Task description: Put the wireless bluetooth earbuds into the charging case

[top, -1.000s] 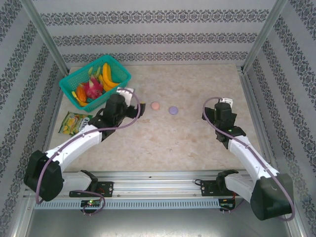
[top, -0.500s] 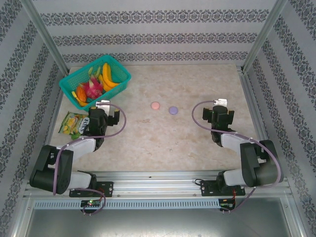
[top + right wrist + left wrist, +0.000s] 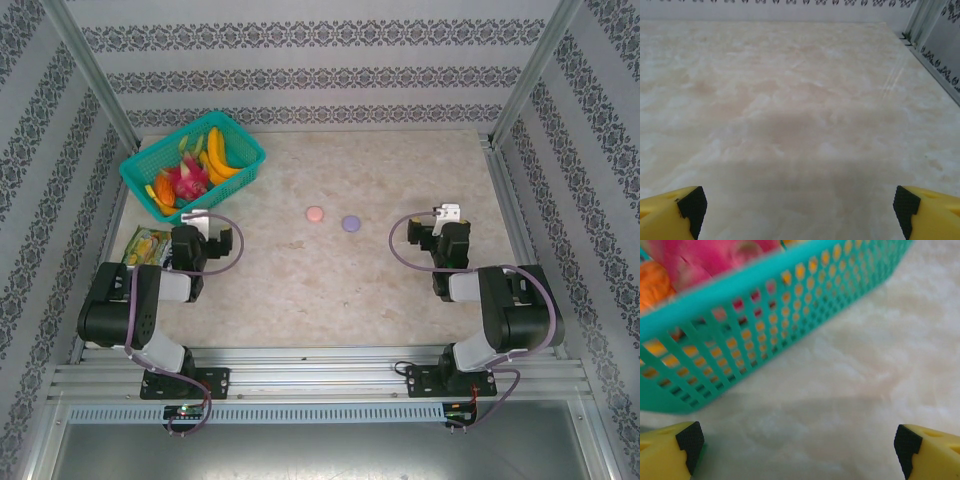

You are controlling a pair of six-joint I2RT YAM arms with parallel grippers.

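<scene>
Both sets of jaws are standing wide apart and holding nothing.

From above, the left gripper (image 3: pixel 203 236) is sitting tucked close to its own base at the near left, pointing toward the far left. The right gripper (image 3: pixel 445 232) is sitting just as tucked at the near right. Two round cases are lying side by side in the middle of the table (image 3: pixel 400 170), well apart from either arm: the pink case (image 3: pixel 315 214) on the left and the lilac case (image 3: pixel 350 223) on the right, both looking shut. The earbuds are too small for me to pick out for certain. A faint speck (image 3: pixel 294 244) near-left of the pink case may be one. A teal basket (image 3: pixel 240 168) of fruit is standing at the far left, with a snack packet (image 3: pixel 150 247) lying nearer.

Through the left wrist camera, the left gripper (image 3: pixel 797 450) is showing its two fingertips at the bottom corners with bare table (image 3: pixel 865 365) between them. The basket (image 3: pixel 765 330) is looming just beyond.

Through the right wrist camera, the right gripper (image 3: pixel 799 207) is spreading its fingertips (image 3: pixel 692 205) over bare table (image 3: pixel 800 100), with nothing between them.

To my eye no insertion is underway, and both arms are waiting away from the work. The next move, I judge, is calling for a reach out to the middle, a case lid opened, and then a very fine pinch on a tiny bud.
</scene>
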